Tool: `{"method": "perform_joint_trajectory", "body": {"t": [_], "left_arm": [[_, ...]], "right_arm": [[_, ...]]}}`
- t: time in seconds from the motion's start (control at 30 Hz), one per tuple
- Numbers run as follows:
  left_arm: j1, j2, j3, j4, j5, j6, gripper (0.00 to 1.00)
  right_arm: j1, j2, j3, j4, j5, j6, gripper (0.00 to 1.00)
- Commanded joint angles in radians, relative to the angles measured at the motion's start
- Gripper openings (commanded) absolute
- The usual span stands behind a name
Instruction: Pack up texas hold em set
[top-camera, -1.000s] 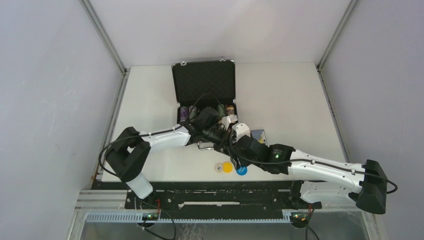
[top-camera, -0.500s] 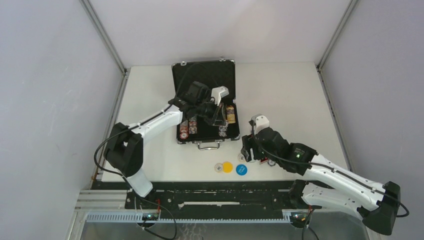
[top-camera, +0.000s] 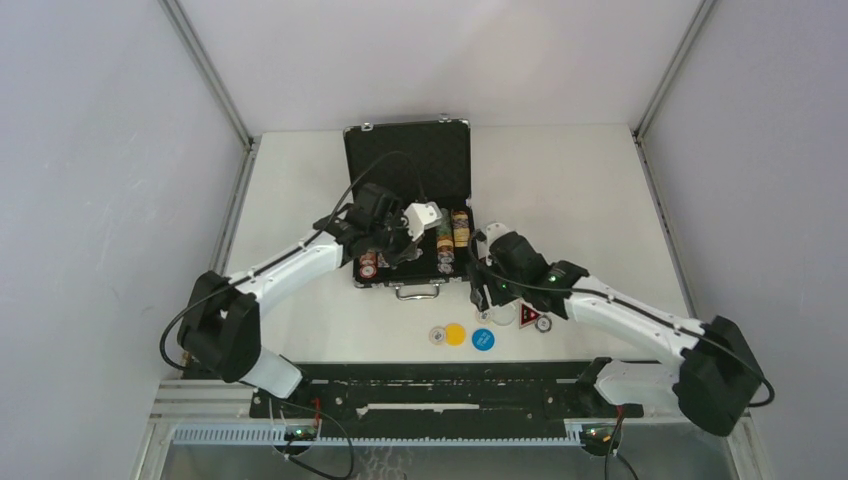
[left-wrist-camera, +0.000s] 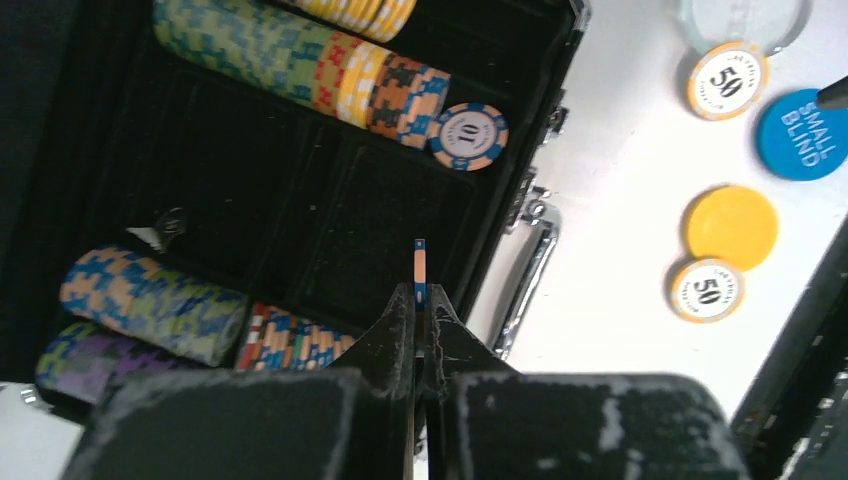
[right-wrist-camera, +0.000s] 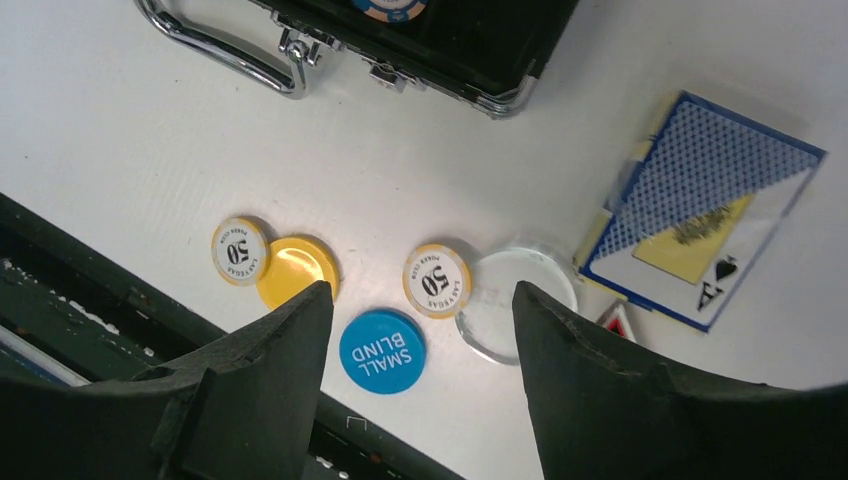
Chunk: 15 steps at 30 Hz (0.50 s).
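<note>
The black briefcase lies open, with rows of poker chips along both sides of its tray. My left gripper hovers over the tray's empty middle slots, shut on one orange-and-blue chip held edge-on. My right gripper stands open above the table in front of the case. Below it lie a blue SMALL BLIND button, a yellow button, two "50" chips, a clear round button, the card deck and a corner of the red triangle token.
The case's metal handle faces the near edge. Its raised lid stands behind the tray. The buttons lie close to the table's black front rail. Grey walls close in both sides.
My left gripper pulled back from in front of the case to over the tray, still holding its chip. My right arm swung in beside the case's right corner and its jaws opened a little wider.
</note>
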Motion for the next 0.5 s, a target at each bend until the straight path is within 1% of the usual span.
{"method": "perform_joint_trajectory", "body": {"t": [0.0, 0.2, 0.37, 0.47], "left_arm": [[0.054, -0.064, -0.029, 0.036, 0.017, 0.155, 0.0], [0.083, -0.008, -0.009, -0.042, -0.002, 0.196, 0.0], [0.097, 0.053, 0.049, -0.172, 0.062, 0.247, 0.0], [0.098, 0.058, 0.046, -0.185, 0.061, 0.255, 0.0]], "right_arm": [[-0.007, 0.102, 0.103, 0.081, -0.064, -0.058, 0.74], [-0.01, 0.176, 0.145, 0.093, -0.082, -0.093, 0.74], [-0.012, 0.199, 0.152, 0.096, -0.087, -0.097, 0.74], [-0.013, 0.208, 0.153, 0.096, -0.089, -0.101, 0.74]]}}
